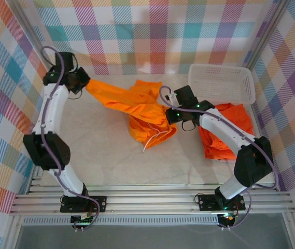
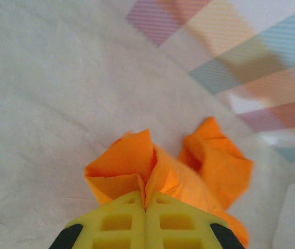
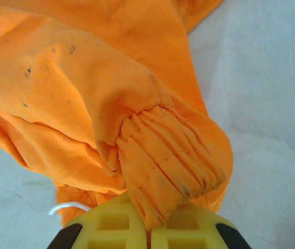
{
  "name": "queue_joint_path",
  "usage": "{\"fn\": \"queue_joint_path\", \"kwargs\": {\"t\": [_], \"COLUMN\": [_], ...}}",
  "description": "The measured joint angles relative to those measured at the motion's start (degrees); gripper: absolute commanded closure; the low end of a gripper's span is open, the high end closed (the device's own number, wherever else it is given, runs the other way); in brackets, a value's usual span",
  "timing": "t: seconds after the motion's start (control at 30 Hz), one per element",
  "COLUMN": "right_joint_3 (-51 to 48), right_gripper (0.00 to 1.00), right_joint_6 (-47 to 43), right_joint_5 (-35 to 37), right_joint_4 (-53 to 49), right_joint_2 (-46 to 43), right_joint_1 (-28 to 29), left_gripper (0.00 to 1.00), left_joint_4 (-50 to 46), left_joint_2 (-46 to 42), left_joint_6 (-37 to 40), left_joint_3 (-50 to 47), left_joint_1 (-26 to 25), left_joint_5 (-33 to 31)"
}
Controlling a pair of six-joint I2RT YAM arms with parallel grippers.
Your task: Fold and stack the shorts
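- The shorts [image 1: 137, 106] are bright orange all over; in the right wrist view, small dark specks dot the cloth.
- Their drawstring [image 1: 153, 142] is white.
- The other shorts [image 1: 215, 148] are a redder orange.
- The basket [image 1: 222, 83] is white, in a lattice pattern.
- The bench [image 1: 106, 155] is off-white.
- The walls [image 1: 152, 31] carry a pastel plaid of teal, pink, orange, purple and yellow on white.
- The left claw [image 2: 146, 207] and right claw [image 3: 150, 228] are yellow, black at the base.
- The left arm [image 1: 51, 101] and right arm [image 1: 222, 126] are white with black joints and mauve cables.
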Motion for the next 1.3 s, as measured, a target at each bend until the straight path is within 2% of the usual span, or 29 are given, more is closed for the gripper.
{"fn": "queue_joint_path", "kwargs": {"t": [0.2, 0.43, 0.57, 0.77, 0.9, 1.03, 1.17, 1.3], "right_joint_3": [1.4, 1.4, 1.7, 5.7, 5.9, 5.5, 1.5, -4.9], "right_gripper": [1.00, 1.00, 1.00, 1.00, 1.00, 1.00, 1.00, 1.00], "right_joint_6": [3.4, 10.6, 15.0, 19.7, 22.0, 22.9, 24.3, 28.0], "right_joint_5": [-6.3, -16.6, -20.6, -23.4, -20.8, -11.7, -4.4, -1.4], "right_joint_4": [1.4, 5.7, 9.7, 15.5, 16.9, 14.3, 11.9, 11.1], "right_joint_2": [-3.5, -9.4, -13.7, -15.2, -15.9, -15.9, -15.5, -12.2], "right_joint_1": [0.0, 0.6, 3.0, 8.5, 9.7, 9.6, 7.0, 1.6], "left_gripper": [1.00, 1.00, 1.00, 1.00, 1.00, 1.00, 1.00, 1.00], "left_joint_4": [-2.8, -6.8, -8.9, -10.5, -10.5, -10.0, -5.7, -0.3], "left_joint_2": [-7.8, -15.7, -19.8, -21.4, -21.0, -17.9, -12.6, -3.6], "left_joint_6": [-0.6, -0.7, -0.6, 0.1, 0.3, 0.2, 0.0, -1.2], "left_joint_3": [2.4, 9.3, 15.2, 26.4, 28.1, 27.3, 19.8, 10.7], "left_joint_1": [1.0, 1.8, 2.1, 2.1, 2.1, 2.1, 2.1, 2.1], "left_joint_5": [-1.7, -6.7, -10.7, -17.0, -18.6, -18.2, -15.3, -11.0]}}
